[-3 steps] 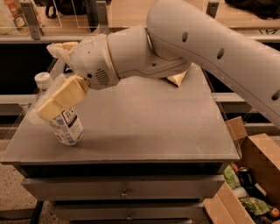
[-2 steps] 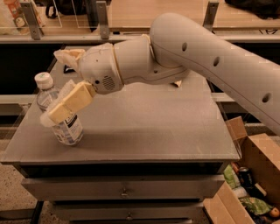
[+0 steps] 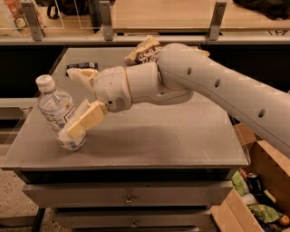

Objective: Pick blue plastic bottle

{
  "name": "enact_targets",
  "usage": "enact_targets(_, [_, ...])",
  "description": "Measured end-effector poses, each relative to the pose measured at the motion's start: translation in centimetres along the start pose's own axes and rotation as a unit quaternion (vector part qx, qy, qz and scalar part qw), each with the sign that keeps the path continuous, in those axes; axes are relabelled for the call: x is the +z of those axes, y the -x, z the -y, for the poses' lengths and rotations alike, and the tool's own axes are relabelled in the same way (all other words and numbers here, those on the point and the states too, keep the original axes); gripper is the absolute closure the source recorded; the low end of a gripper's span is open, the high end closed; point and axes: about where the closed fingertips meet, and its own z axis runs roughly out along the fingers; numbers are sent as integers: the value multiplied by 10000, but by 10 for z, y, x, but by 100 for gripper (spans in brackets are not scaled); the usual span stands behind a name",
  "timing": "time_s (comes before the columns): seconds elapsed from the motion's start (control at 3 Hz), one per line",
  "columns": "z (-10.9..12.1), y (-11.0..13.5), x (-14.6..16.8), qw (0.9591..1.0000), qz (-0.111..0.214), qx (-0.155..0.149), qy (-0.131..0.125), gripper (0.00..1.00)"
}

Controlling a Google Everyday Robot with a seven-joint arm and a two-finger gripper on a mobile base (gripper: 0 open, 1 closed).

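At the left of the table, the arm stretches in low from the right. The gripper is spread wide, its lower finger against the tilted blue plastic bottle. Label print can't be read.

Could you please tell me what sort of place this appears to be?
Probably an office or lab workspace: a grey drawer cabinet, a cardboard box of cans and packets beside it, a counter behind. The tool sits at the blue plastic bottle.
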Motion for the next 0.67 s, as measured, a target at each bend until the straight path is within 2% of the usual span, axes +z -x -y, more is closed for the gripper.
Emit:
enact_targets(0.33, [-2,-15,19,9997,143,-66,182,0])
enact_targets(0.67, [-8,-29,37,9991,172,-77,373,19])
